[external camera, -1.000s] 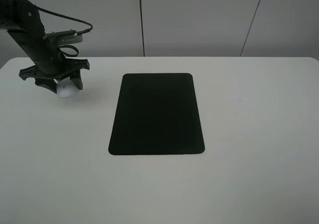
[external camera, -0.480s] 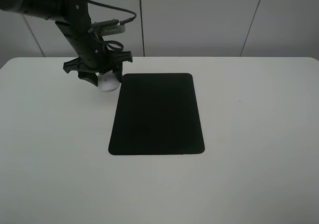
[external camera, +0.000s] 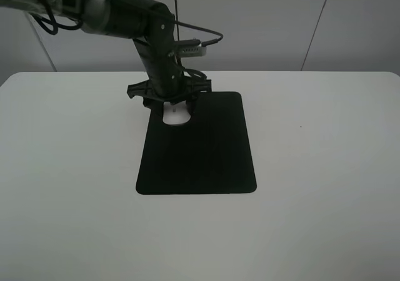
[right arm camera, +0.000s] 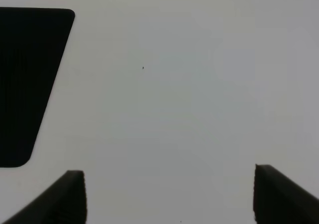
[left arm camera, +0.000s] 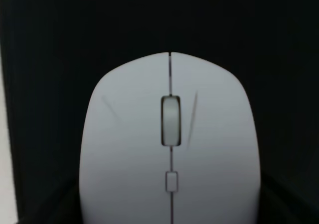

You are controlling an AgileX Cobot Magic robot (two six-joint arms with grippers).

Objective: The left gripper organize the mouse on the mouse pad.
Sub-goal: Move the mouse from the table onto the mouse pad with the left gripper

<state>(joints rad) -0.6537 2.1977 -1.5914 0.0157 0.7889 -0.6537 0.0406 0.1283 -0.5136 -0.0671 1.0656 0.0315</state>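
The left gripper (external camera: 170, 106), jaws clasping the one mouse (external camera: 175, 115), is at the far left corner of the one mouse pad (external camera: 200, 153). The right gripper (right arm camera: 169, 196) jaws stand wide above the worktop (right arm camera: 189, 94).

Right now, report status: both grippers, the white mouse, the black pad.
Left gripper shut on small white oval mouse, over far-left corner of flat black mouse pad. Right gripper open, empty. Pad otherwise bare.
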